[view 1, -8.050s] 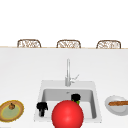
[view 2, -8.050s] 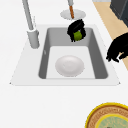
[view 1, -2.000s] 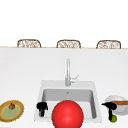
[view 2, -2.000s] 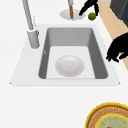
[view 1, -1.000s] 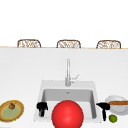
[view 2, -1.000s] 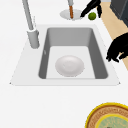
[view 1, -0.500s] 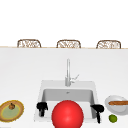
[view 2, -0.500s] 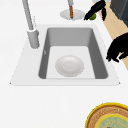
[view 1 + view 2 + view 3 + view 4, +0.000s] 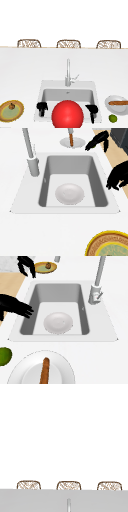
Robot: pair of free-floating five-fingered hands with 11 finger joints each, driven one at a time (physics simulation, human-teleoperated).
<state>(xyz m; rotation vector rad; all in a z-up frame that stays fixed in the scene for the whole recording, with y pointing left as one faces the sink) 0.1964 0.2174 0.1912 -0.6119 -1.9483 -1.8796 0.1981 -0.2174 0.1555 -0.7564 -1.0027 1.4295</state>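
The right hand [image 9: 92, 110] is being held in the air over the front right corner of the sink [image 9: 41, 86], with its fingers relaxed and pointing downward and nothing grasped in them. The lime [image 9: 113, 118] is lying on the counter just to the right of that hand, apart from it and just in front of the white plate [image 9: 110, 106], on which a brown stick-shaped piece [image 9: 118, 102] is resting. In the right side view the same hand [image 9: 15, 306] is being shown reaching over the sink's front rim with fingers spread, the lime [image 9: 4, 356] sitting near the plate's edge [image 9: 22, 366]. The left hand [image 9: 41, 108] is hanging at the sink's front left corner, fingers loosely curled downward around nothing. A white bowl [image 9: 69, 193] is lying in the basin, and a red ball [image 9: 67, 115] is being seen in front of the sink.
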